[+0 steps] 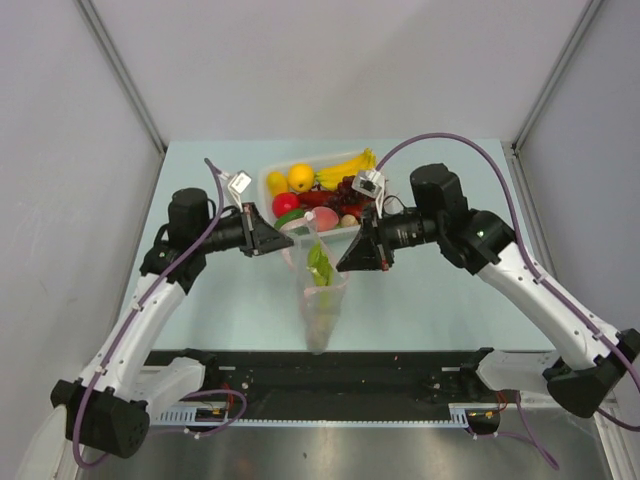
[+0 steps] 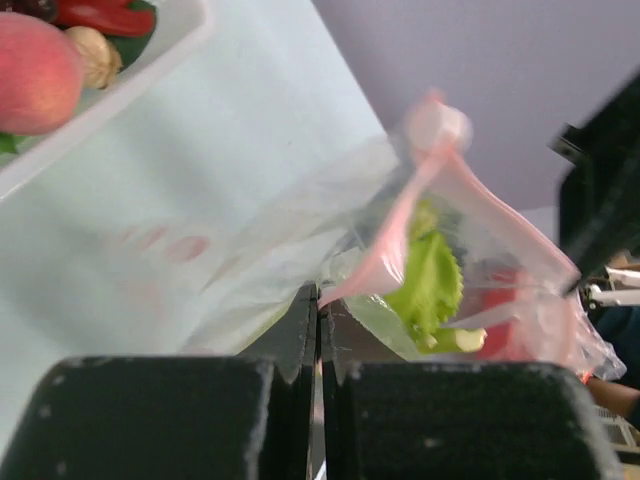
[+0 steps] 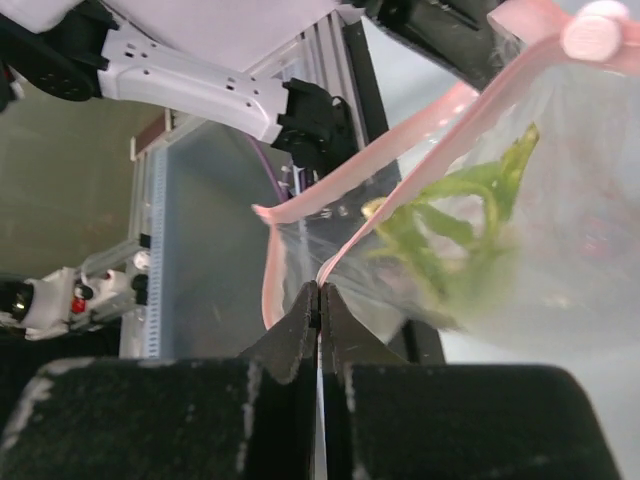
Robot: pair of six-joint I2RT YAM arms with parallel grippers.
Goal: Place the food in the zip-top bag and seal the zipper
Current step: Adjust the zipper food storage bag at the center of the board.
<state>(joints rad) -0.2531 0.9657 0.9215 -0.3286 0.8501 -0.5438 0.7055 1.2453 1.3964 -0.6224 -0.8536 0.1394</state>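
The clear zip-top bag (image 1: 322, 300) hangs above the table between my two grippers, its mouth up. A green leafy stalk (image 1: 320, 266) sits inside it, with something red behind it in the left wrist view (image 2: 505, 300). My left gripper (image 1: 292, 238) is shut on the bag's pink-red zipper edge (image 2: 385, 255). My right gripper (image 1: 340, 266) is shut on the zipper strip (image 3: 400, 180) on the other side. The zipper's pink slider (image 3: 592, 35) shows at the strip's end. The other food, yellow bananas (image 1: 347, 167), a lemon (image 1: 300, 178) and a peach (image 2: 35, 72), lies in the basket.
The white basket (image 1: 268, 175) stands at the back middle of the pale table, just behind the bag. A black rail (image 1: 330, 375) runs along the near edge between the arm bases. Grey walls close in the left, right and back sides.
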